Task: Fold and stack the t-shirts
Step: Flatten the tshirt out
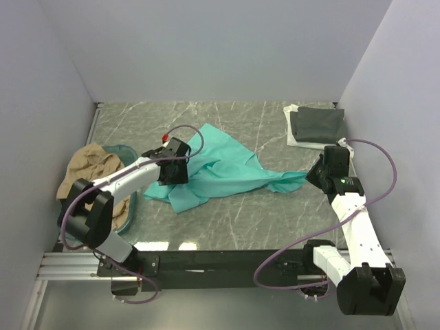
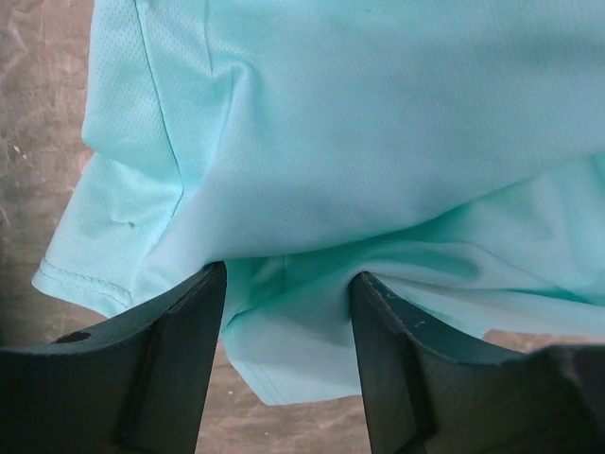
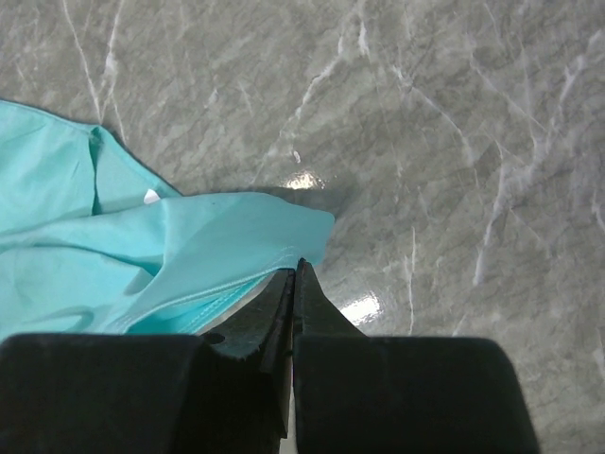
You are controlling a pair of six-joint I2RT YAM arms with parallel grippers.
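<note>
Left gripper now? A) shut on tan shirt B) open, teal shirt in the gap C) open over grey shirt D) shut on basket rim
B: the left wrist view shows the left gripper with fingers apart, the teal t-shirt filling the gap between them.

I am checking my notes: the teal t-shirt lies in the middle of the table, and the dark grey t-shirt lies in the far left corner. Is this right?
Not quite. The top external view shows the dark grey t-shirt in the far right corner, not the left. The teal t-shirt does lie in the middle of the table.
</note>
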